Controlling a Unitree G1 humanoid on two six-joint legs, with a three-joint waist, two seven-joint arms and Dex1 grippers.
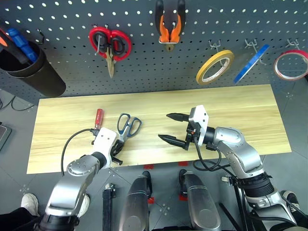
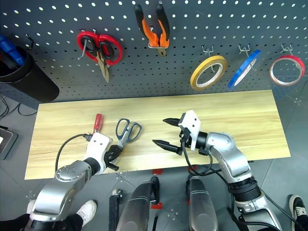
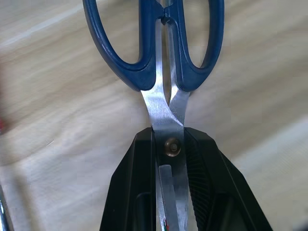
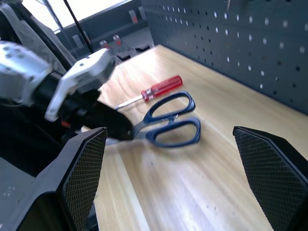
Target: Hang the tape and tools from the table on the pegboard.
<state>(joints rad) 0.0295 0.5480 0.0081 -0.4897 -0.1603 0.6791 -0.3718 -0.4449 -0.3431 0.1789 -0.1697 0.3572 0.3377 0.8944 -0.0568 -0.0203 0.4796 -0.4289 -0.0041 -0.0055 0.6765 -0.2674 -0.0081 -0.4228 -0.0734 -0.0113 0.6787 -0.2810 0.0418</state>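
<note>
Dark blue-handled scissors [image 1: 129, 126] lie low over the wooden table [image 1: 231, 106], handles toward the pegboard [image 1: 144, 67]. My left gripper [image 3: 169, 139] is shut on their blades at the pivot screw. The red-handled screwdriver [image 1: 98, 117] lies flat on the table just left of them. My right gripper [image 1: 165, 126] hovers open over the table's middle, pointing left toward the scissors with nothing in it. On the pegboard, orange-handled pliers [image 1: 170, 24] hang at the top centre. The red tape [image 2: 288, 57] hangs on a hook at the far right.
Red scissors [image 1: 110, 43] hang at the pegboard's upper left. A yellow roll [image 1: 202, 74] and a blue roll [image 1: 251, 62] hang left of the red tape. A black holder [image 1: 33, 67] at the far left carries blue and orange screwdrivers.
</note>
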